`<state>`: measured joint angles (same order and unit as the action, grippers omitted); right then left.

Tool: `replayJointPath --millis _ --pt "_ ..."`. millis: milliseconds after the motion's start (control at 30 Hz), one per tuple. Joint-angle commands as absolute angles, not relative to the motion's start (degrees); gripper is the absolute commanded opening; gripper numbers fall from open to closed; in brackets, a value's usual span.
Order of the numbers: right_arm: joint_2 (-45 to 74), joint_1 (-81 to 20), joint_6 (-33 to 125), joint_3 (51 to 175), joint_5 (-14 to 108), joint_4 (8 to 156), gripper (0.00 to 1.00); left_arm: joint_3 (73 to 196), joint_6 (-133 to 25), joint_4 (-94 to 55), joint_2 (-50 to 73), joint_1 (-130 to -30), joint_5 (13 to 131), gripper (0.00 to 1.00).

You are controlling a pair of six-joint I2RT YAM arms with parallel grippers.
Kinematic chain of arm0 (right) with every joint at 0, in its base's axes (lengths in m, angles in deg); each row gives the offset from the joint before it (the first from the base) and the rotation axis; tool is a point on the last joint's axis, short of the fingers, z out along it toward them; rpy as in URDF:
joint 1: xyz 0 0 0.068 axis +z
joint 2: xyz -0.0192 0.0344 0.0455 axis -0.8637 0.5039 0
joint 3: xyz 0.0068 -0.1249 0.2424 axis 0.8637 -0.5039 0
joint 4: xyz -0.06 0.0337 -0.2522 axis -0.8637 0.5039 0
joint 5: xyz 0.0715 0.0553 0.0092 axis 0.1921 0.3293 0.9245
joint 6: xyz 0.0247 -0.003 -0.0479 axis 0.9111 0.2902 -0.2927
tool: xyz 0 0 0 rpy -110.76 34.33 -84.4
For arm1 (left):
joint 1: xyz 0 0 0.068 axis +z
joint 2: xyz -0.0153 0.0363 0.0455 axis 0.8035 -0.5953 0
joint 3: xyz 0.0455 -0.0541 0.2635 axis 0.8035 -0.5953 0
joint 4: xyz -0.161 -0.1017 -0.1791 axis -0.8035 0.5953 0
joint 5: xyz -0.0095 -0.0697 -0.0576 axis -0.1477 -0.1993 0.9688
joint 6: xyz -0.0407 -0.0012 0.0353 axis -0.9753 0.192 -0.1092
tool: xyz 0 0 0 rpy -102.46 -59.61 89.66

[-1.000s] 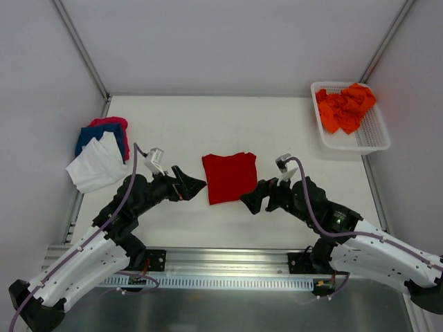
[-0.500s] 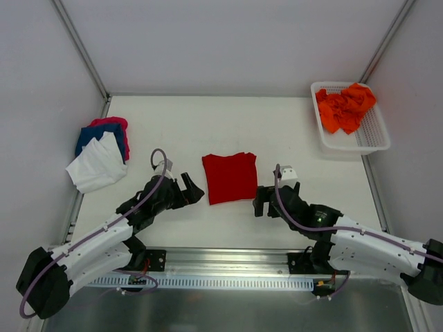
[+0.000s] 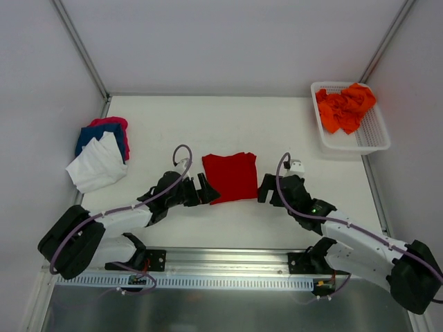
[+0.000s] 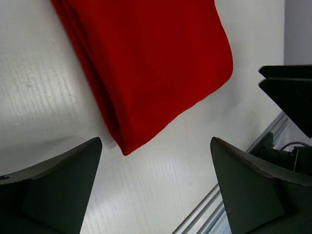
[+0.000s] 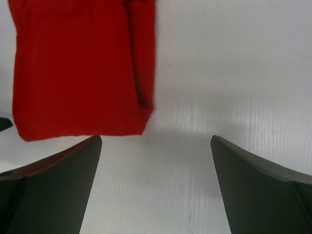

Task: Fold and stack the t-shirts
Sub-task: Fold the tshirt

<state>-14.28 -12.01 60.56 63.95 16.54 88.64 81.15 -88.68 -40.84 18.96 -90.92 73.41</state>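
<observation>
A folded deep red t-shirt [image 3: 230,177] lies flat at the table's middle; it also shows in the left wrist view [image 4: 151,63] and the right wrist view [image 5: 80,68]. My left gripper [image 3: 205,190] is open and empty, low at the shirt's near left corner. My right gripper [image 3: 264,189] is open and empty, low at the shirt's near right corner. A stack of white [image 3: 95,166], blue [image 3: 97,133] and pink [image 3: 111,122] t-shirts sits at the far left. Crumpled orange t-shirts [image 3: 345,107] fill the basket.
The white mesh basket [image 3: 374,138] stands at the back right corner. The metal rail [image 3: 221,259] runs along the table's near edge, behind both grippers. White walls close in the table on three sides.
Both arms have lowered and stretched toward the red shirt's near corners. The left gripper moved right, the right gripper moved down toward the shirt's right edge. The shirt has not moved.
</observation>
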Motion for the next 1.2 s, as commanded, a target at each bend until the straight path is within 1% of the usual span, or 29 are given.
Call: replayJointPath --millis 0,33,167,200,267,300,333,400,433,533,667,867,1167 --pt "-13.3 -18.5 61.8 59.0 30.3 74.4 1.00 78.6 -91.3 -57.3 14.6 -90.6 80.8 0.95" --pt "-12.6 -20.8 61.8 58.9 32.4 74.3 0.99 78.5 -91.8 -58.1 13.6 -90.3 81.3 0.95" --pt "-9.3 -23.3 61.2 59.6 35.8 71.8 1.00 79.3 -92.8 -57.7 10.3 -90.2 81.3 0.93" --pt "-7.6 -23.5 61.3 59.7 36.4 70.2 0.99 79.7 -92.9 -55.5 9.8 -90.3 81.0 0.93" --pt "-4.0 -25.0 61.6 59.7 38.8 66.6 1.00 80.7 -92.1 -53.0 10.3 -90.2 80.2 0.92" --pt "-3.9 -25.5 61.9 59.5 39.2 64.8 1.00 80.8 -91.9 -53.0 10.8 -90.3 80.0 0.92" --pt "-0.9 -26.6 62.8 59.4 43.0 63.2 0.99 80.9 -91.3 -52.2 11.2 -90.2 79.3 0.92" --pt "2.5 -27.5 63.8 59.3 45.1 58.2 0.99 81.4 -90.3 -50.2 12.7 -90.3 78.2 0.92" --pt "5.9 -27.9 64.3 59.3 46.6 56.7 0.99 82.3 -89.7 -47.1 13.1 -90.3 77.6 0.92" --pt "10.9 -28.0 66.2 59.7 48.9 52.5 0.99 83.7 -88.1 -42.7 14.5 -90.3 75.8 0.92" --pt "14.0 -28.2 67.5 59.6 50.1 49.4 0.99 83.3 -88.4 -45.0 13.1 -90.0 76.9 0.93" --pt "12.9 -28.1 67.5 59.4 50.7 49.5 0.99 82.7 -92.1 -52.5 6.7 -89.6 82.0 0.92" --pt "10.4 -28.1 67.1 59.8 51.4 51.3 1.00 84.1 -92.9 -54.7 2.9 -89.7 84.0 0.91"
